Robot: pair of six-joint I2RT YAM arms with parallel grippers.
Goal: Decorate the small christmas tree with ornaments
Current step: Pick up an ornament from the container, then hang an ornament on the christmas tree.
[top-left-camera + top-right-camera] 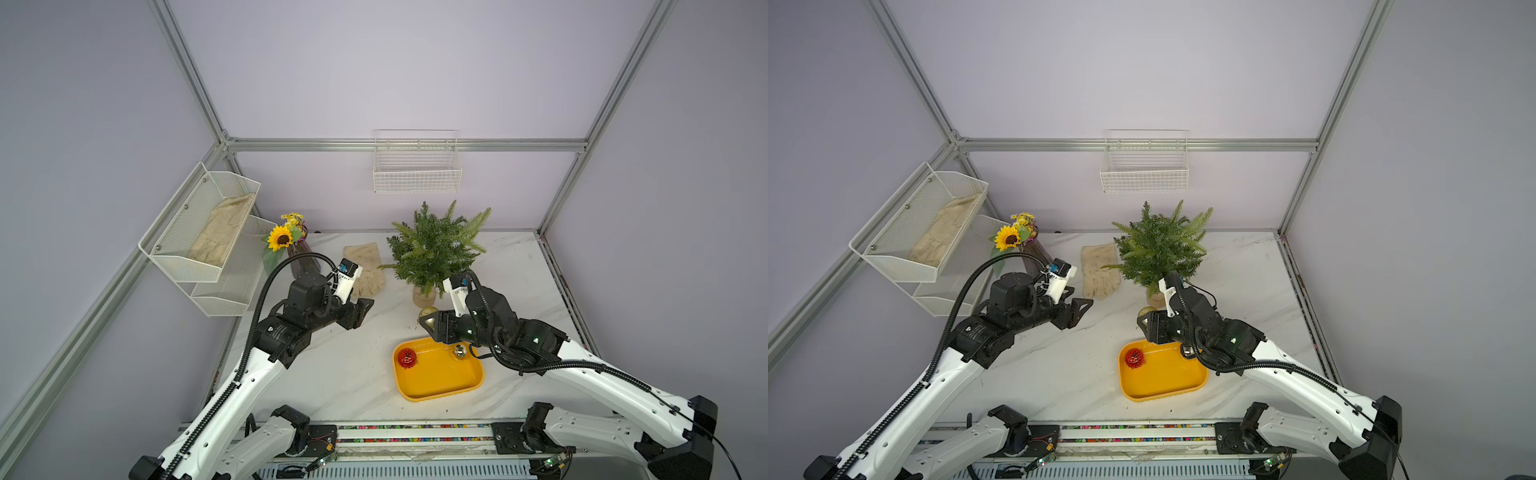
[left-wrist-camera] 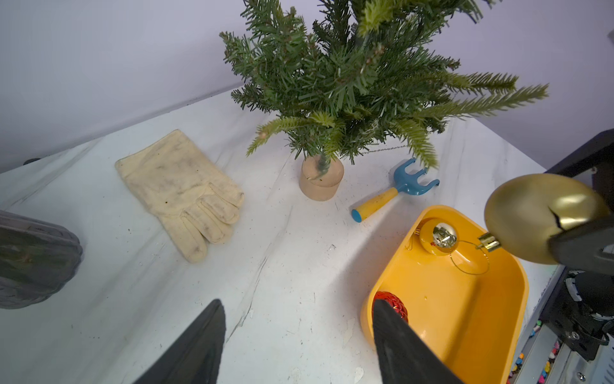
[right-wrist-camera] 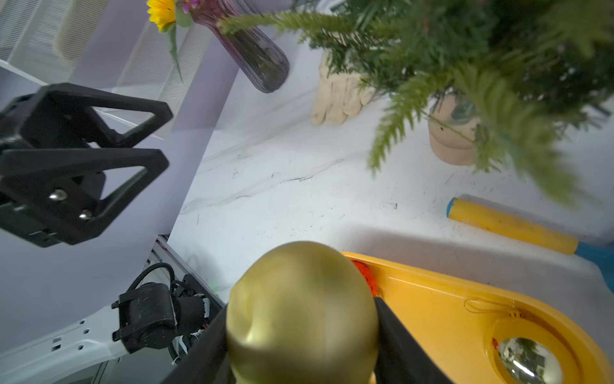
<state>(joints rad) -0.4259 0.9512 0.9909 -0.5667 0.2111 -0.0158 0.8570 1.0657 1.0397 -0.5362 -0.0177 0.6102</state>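
While left gripper [image 2: 297, 306] gapes empty | right gripper [image 3: 302, 311] clamps matte gold bauble [image 2: 531, 212]

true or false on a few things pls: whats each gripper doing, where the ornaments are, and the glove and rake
1. The right gripper holds the matte gold ornament. True.
2. A glove lies on the table beside the small christmas tree. True.
3. The red ornament hangs on the tree. False: it lies in the yellow tray.
4. The left gripper is open and empty. True.
5. The shiny gold ornament lies on the bare table. False: it is in the tray too.
6. The rake is in the tray. False: it lies on the table near the tree's stump.
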